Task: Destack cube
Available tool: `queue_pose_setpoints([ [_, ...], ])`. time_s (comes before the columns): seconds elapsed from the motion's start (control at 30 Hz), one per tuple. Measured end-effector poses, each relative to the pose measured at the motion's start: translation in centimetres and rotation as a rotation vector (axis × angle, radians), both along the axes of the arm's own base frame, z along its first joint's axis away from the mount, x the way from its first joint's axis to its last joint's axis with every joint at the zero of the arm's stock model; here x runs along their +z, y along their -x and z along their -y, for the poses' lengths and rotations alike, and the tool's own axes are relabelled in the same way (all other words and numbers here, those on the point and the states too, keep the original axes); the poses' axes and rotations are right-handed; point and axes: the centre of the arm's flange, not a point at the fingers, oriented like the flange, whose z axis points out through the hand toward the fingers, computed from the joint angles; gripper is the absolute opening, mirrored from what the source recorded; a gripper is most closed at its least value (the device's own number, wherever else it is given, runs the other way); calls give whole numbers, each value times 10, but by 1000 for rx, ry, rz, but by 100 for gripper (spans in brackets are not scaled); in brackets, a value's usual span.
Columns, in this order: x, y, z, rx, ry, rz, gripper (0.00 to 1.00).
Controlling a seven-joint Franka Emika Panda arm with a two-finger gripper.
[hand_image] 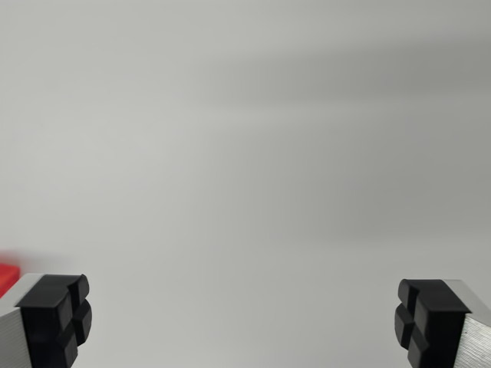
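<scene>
Claw (244, 322) — spread, empty. Red cube (8, 274) — sliver at your nine o'clock, ungrasped; destacking looks undone.

The claw (244, 322) hangs wide apart over a plain pale grey worktop (253, 153), nothing between its black fingertips (55, 318), which sit at the bottom corners of the wrist view. At the wrist view's left edge, just above the left fingertip, a sliver of a red cube (7, 274) shows, mostly cut off
</scene>
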Motion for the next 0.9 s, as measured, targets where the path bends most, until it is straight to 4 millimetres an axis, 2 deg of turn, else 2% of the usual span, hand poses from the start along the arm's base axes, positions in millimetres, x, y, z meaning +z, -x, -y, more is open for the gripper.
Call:
queue_pose_setpoints([
  [0.9, -5, 2, -7, -4, -2, -6, 100],
])
